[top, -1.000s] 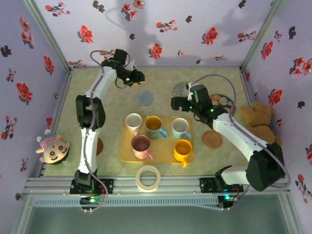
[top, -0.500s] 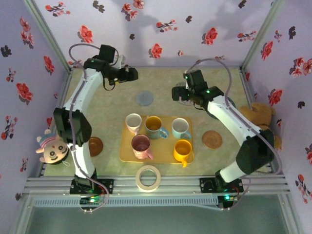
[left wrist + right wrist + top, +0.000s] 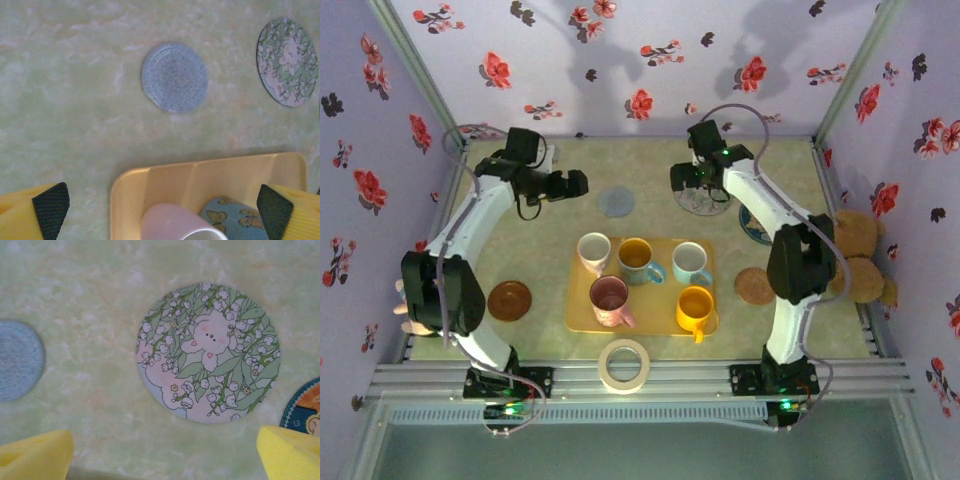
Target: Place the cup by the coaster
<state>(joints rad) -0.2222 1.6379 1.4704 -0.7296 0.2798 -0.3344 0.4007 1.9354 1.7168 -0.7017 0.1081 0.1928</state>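
Cups (image 3: 636, 257) sat on the tray (image 3: 653, 305) while your left gripper (image 3: 575, 186) and right gripper (image 3: 680, 180) hung wide open and empty over the far coasters (image 3: 617, 202), so you'd have done well to lower one squarely astride a rim before closing.

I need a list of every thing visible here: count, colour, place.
tray: 1, yellow, table centre
cups: 5, white, yellow, pale blue, pink, orange, on tray
plain coaster: 1, grey-blue, behind tray
flowered coaster: 1, pink-green, back centre
dark coaster: 1, dark blue, right of flowered one
cork coaster: 1, tan, right of tray
brown coaster: 1, brown, left of tray
tape roll: 1, cream, near edge
teddy bear: 1, brown, right edge
doll: 1, pink, left edge, mostly hidden
left gripper: 1, yellow fingers, open, back left
right gripper: 1, yellow fingers, open, back centre
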